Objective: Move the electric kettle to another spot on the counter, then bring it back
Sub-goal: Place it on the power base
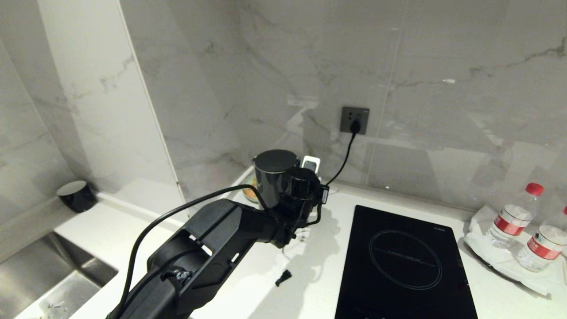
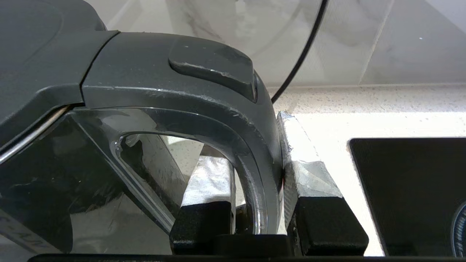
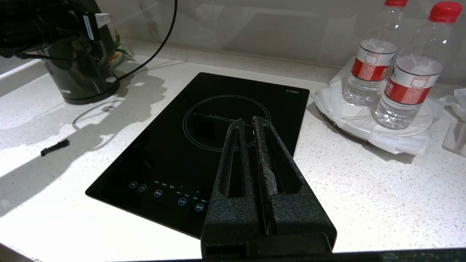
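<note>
The kettle (image 1: 271,177) is gripped at its handle (image 2: 255,153) by the left hand (image 2: 260,189): one taped finger (image 2: 211,178) is threaded through the loop, the other is pressed against the outside, so the hand is narrowed onto the handle. The kettle is seen at the back of the tabletop (image 1: 310,266), near the wall corner and just left of the cooktop (image 1: 403,261), below the wall socket (image 1: 355,119). It appears to be seated on its base disc (image 3: 91,97), so this is judged to be the release stage, with the kettle set down; whether it is the outbound or the return leg cannot be told. A release of the handle is called for next.

The right hand (image 3: 247,125) is parked over the cooktop, fingers closed together, nothing held.

Much of the kettle's body is hidden behind the left arm in the head view. A small black object (image 1: 283,278) on the tabletop cannot be identified.
</note>
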